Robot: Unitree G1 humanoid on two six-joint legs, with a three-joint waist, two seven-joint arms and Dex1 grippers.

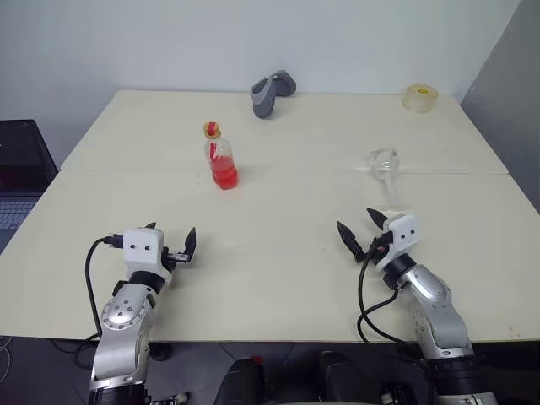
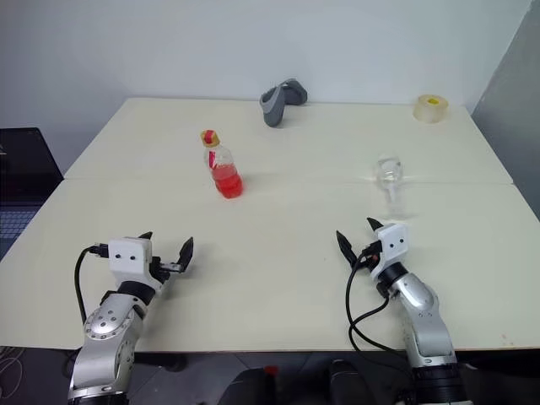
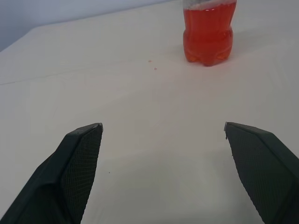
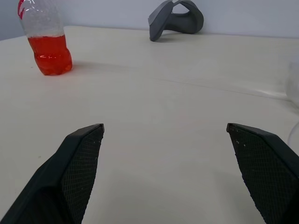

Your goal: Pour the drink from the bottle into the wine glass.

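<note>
**Both claws waited wide open, nothing yet in hand**

The left claw (image 1: 173,245) hovered spread wide and empty, facing the bottle (image 1: 221,157) of red drink (image 1: 224,175) standing capped mid-counter (image 1: 278,245). The right claw (image 1: 361,229), equally agape and empty, sat just short of the upright wine glass (image 1: 383,169), likely ready to steady it.

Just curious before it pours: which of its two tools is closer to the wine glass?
Right. The right tool sits just in front of the wine glass; the left tool is far across the table.

Office/lab: plain tables (image 1: 278,278), laptop (image 1: 21,169), white walls
</note>
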